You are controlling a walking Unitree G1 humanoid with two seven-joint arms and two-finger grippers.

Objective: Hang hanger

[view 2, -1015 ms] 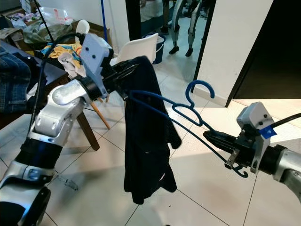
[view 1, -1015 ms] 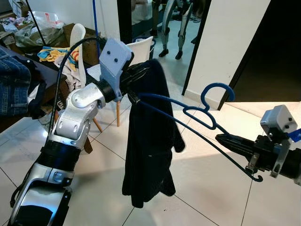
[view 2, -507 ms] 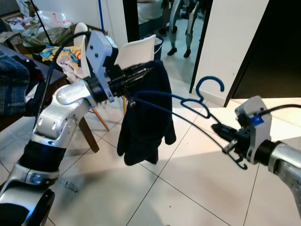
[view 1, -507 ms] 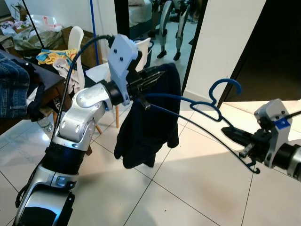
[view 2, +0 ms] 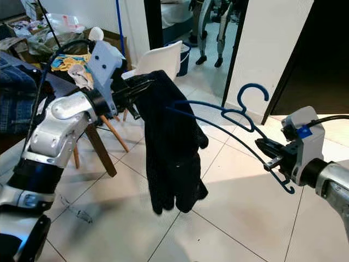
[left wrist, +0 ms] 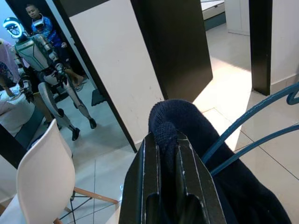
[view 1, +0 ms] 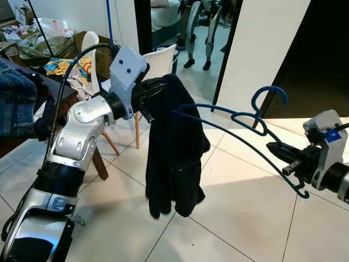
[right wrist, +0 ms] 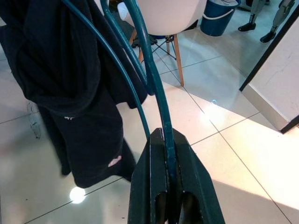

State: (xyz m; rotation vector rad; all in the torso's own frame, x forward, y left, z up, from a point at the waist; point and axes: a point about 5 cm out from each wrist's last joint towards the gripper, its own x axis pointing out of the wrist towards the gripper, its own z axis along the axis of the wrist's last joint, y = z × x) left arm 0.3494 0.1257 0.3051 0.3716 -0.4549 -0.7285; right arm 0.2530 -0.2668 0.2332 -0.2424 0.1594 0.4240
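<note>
Both jaws clamp, left on dark garment (view 1: 174, 147), right on blue hanger (view 1: 240, 123) (above white tiled floor (view 1: 240, 224)).

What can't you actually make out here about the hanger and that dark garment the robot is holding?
- What kind of garment it is: it hangs bunched from the left gripper.
- Where the hanger will hang: no rail can be made out.
- Right gripper: clamped on the hanger; the fingertips hide the contact.
</note>
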